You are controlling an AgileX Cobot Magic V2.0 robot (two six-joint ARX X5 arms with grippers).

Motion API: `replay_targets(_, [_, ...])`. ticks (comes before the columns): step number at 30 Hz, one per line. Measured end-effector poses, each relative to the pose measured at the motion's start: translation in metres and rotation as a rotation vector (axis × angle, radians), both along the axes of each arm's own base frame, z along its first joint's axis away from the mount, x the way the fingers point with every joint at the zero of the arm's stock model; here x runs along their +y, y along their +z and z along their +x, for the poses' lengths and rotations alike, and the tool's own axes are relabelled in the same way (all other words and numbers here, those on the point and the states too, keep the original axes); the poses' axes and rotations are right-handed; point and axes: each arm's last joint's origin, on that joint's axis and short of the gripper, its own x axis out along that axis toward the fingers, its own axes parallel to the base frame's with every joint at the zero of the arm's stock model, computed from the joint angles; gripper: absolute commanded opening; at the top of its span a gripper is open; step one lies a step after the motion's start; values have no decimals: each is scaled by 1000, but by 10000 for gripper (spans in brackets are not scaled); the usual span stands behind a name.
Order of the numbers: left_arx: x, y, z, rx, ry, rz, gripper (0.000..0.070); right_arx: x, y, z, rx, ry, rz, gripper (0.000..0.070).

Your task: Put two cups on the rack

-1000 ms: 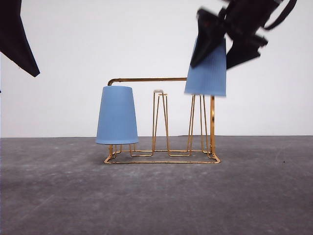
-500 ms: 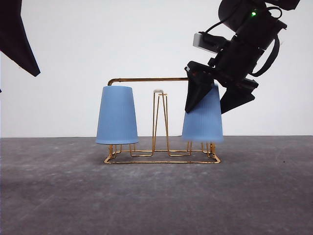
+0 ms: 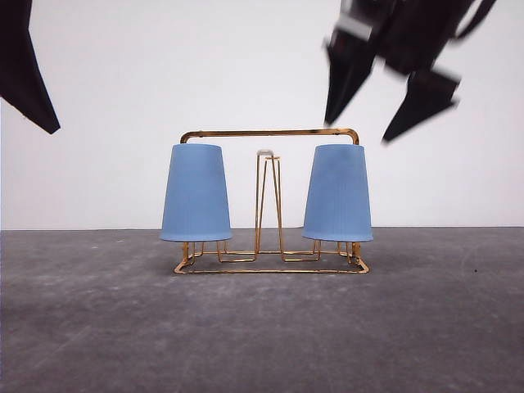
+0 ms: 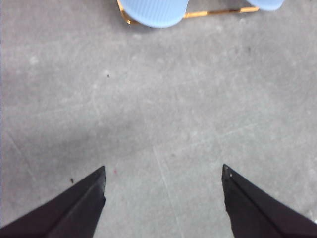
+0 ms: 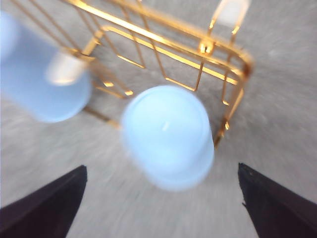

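Front view: both light-blue ribbed plastic cups (image 3: 195, 193) (image 3: 338, 193) sit inverted on the gold wire rack (image 3: 270, 264). Right end effector (image 3: 385, 110) hangs spread above, empty; left end effector (image 4: 163, 198) likewise apart. Placement looks complete; next, retreat clear.

left gripper (image 4: 163, 198): fingers spread wide, nothing between them, held high at the left edge
right gripper (image 3: 385, 110): fingers apart, empty, raised, motion-blurred

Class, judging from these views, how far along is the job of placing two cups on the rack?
Both ribbed light-blue plastic cups, left and right, sit upside down on the gold wire rack, so placing looks done. Nothing is in hand: the right pincer is open above the right cup, the left pincer open over bare table. Nothing appears left.
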Motion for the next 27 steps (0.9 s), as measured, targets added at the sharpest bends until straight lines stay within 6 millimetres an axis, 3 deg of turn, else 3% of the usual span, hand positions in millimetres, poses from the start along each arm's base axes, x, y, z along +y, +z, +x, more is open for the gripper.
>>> replay_targets(3, [0, 0, 0, 2, 0, 1, 433, -8, 11, -22, 71, 1, -28, 618])
replay_targets(8, [0, 0, 0, 2, 0, 1, 433, -17, 0, -45, 177, 8, -73, 615])
replay_targets(15, [0, 0, 0, 1, 0, 1, 433, -34, -12, -90, -4, 8, -5, 614])
replay_targets(22, [0, 0, 0, 0, 0, 1, 433, -50, -55, -131, -121, -11, 59, 614])
replay_targets(27, [0, 0, 0, 0, 1, 1, 433, -57, -83, -148, -221, -71, 169, 615])
